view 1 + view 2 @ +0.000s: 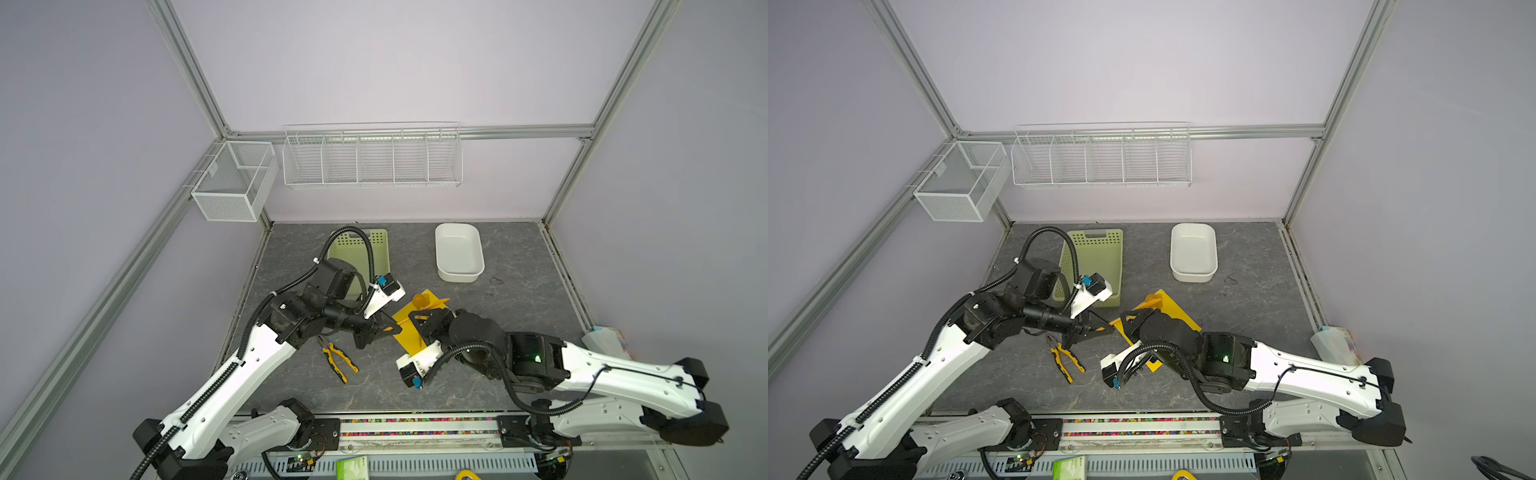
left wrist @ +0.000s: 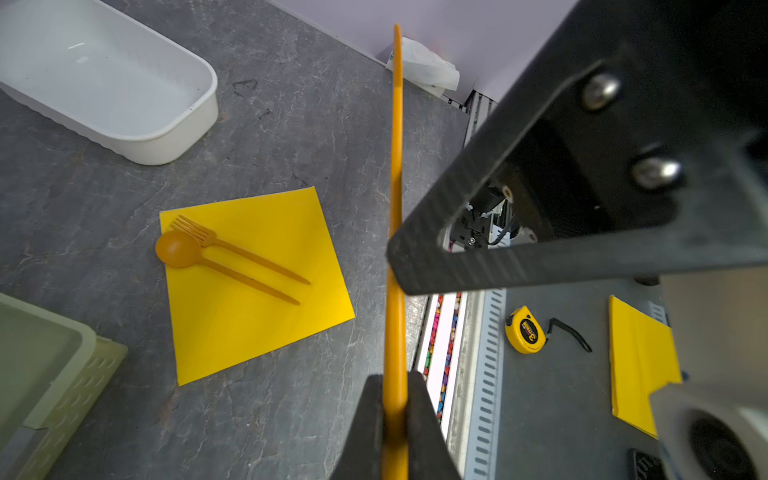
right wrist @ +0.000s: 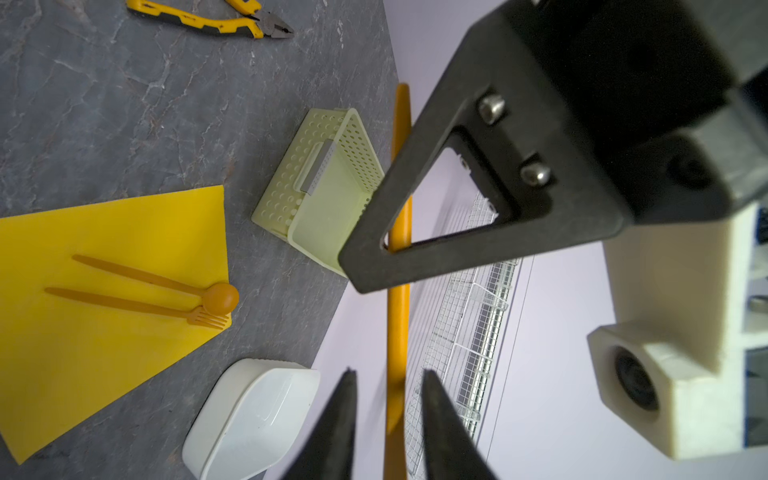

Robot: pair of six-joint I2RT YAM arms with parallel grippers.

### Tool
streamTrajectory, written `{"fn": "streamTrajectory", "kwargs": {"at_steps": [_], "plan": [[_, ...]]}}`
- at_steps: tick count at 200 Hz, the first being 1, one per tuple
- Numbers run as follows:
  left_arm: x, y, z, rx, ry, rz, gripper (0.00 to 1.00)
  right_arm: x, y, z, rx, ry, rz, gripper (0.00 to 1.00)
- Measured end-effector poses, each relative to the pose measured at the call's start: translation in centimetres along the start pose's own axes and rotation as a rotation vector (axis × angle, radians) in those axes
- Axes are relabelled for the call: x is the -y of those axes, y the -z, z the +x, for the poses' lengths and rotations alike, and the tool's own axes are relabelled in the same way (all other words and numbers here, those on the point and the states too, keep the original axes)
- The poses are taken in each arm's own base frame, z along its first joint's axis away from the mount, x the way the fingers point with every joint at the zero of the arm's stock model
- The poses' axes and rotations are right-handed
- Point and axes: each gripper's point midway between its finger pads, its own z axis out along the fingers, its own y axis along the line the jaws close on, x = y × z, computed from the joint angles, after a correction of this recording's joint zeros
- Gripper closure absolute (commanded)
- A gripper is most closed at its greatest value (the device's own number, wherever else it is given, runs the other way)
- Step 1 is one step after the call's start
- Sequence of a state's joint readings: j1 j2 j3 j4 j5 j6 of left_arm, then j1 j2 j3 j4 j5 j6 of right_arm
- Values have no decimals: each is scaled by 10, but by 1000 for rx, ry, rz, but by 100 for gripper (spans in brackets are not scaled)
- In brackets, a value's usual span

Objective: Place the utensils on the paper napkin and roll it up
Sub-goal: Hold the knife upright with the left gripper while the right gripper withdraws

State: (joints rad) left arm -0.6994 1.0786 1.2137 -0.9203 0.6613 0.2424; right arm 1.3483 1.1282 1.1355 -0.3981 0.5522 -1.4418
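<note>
Both claws meet above the paper napkin [image 2: 257,324], at its pliers-side edge. In both top views they hide most of it. Parts of the spoon [image 1: 420,299] and fork peek out there. The left wrist view gives the whole sheet flat on the table, with the spoon and fork [image 2: 241,251] side by side near one corner. The spoon bowl hangs just over the napkin's edge.

The left claw [image 2: 394,378] is pinched tight on a third orange piece [image 2: 397,166], seen edge-on above the table. The right wrist view tells the other half. The right claw [image 3: 388,374] stands parted around that same piece, with a gap on each side and nothing gripped.

More than half the napkin lies bare beyond the handles. The white tub [image 2: 124,83] and green basket [image 3: 328,199] sit near it without touching. The pliers [image 3: 199,20] lie well apart from the napkin, with bare table between.
</note>
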Motion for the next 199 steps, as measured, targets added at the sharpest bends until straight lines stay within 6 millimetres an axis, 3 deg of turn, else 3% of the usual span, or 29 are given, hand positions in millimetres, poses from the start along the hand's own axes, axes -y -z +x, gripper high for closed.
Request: {"fn": "streamTrajectory", "kwargs": {"at_steps": [31,102,145,199], "plan": [[-12,1,-4,34,3,-72,97,3,6,2,8,-64,12,47],[-50,-3,-9,101,19,-255,99,12,15,23,-6,-472,68,50],[-68,1,-18,171,12,-350,100,10,5,47,-62,-905,125,49],[-93,11,-33,282,56,-376,100,4,-14,101,-160,-1674,267,49]]}}
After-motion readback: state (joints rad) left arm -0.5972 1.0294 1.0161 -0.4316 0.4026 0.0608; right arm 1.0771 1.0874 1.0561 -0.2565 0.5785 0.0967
